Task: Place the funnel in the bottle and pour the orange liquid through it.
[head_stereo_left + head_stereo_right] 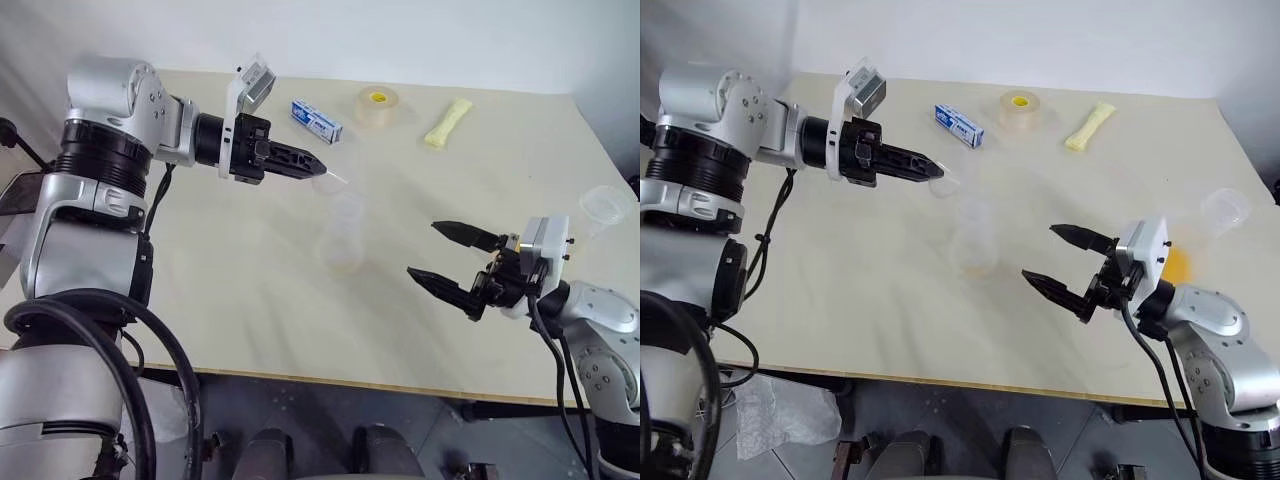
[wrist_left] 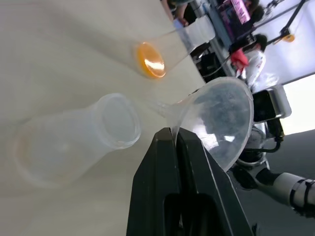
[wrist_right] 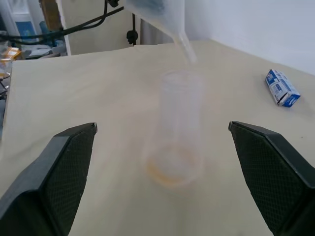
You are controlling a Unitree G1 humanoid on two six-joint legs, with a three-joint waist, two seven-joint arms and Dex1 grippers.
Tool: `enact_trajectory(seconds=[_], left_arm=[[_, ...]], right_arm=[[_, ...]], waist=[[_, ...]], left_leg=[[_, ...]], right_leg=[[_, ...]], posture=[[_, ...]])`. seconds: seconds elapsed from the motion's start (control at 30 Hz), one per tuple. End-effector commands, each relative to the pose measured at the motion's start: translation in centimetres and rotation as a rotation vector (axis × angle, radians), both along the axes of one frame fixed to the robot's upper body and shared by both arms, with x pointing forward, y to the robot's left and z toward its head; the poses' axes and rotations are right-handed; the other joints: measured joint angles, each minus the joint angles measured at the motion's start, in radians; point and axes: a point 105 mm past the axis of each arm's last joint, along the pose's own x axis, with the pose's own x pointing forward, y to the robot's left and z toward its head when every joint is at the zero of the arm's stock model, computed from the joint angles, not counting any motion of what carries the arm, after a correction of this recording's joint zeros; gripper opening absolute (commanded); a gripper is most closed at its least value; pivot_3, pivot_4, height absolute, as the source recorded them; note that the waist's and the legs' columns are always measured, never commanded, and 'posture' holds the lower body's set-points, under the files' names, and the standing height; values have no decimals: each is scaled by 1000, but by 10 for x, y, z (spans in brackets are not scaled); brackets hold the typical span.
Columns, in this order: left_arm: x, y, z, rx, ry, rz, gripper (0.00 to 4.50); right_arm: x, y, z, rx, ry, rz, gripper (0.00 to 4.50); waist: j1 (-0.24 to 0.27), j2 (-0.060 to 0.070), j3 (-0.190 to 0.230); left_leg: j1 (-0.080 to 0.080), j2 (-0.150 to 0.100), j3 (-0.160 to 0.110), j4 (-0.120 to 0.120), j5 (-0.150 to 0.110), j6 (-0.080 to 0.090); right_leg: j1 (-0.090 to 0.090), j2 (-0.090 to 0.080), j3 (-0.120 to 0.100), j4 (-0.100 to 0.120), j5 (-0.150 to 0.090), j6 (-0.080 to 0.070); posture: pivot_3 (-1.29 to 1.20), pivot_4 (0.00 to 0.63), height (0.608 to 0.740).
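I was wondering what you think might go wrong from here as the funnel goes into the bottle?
The left gripper pinches the funnel only by its thin rim, so it may twist or slip. The spout hangs above the bottle and could clip the narrow neck, tipping the light bottle. The flask of orange liquid stands near the open right gripper, which could knock it.

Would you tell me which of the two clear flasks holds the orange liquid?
The flask behind the open right gripper, with orange liquid at its base; the bottle mid-table below the funnel looks empty.
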Motion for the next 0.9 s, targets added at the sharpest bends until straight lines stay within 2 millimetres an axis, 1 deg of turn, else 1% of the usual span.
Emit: enact_trajectory(seconds=[0.03,0.13,0.23,0.37,0.53,0.63,0.9], left_arm=[[-3,6,8,28,-37,-29,17],[-1,9,4,54,-36,-30,17],[7,15,-4,115,-61,-2,17],[9,16,5,64,-62,15,17],[11,16,3,54,-56,21,17],[11,14,-2,70,-48,3,17],[12,1,-8,126,-71,-62,17]], right_arm=[[-7,-1,12,6,-68,-19,4500],[-8,-1,11,7,-66,-25,4500],[-6,0,11,8,-65,-30,4500],[-5,0,11,11,-65,-34,4500],[-4,0,10,10,-63,-36,4500],[-3,0,9,8,-63,-35,4500],[0,1,8,6,-63,-31,4500]], waist=[[-2,0,0],[-3,1,1],[-1,1,1],[-1,1,1],[0,0,1],[0,0,1],[0,0,2]], left_leg=[[0,0,0,0,0,0],[0,1,0,-1,0,0],[0,1,0,0,0,0],[0,1,0,0,0,1],[0,1,0,0,0,1],[0,1,0,0,0,1],[0,1,0,0,0,1]], right_leg=[[0,0,0,0,0,0],[0,1,0,0,0,0],[0,0,1,0,0,0],[0,0,0,0,0,0],[0,0,0,0,0,0],[0,0,0,0,0,0],[-1,0,0,0,0,0]], posture=[[0,150,740],[0,150,740],[0,150,740],[0,150,740],[0,150,740],[0,150,740],[0,150,740]])
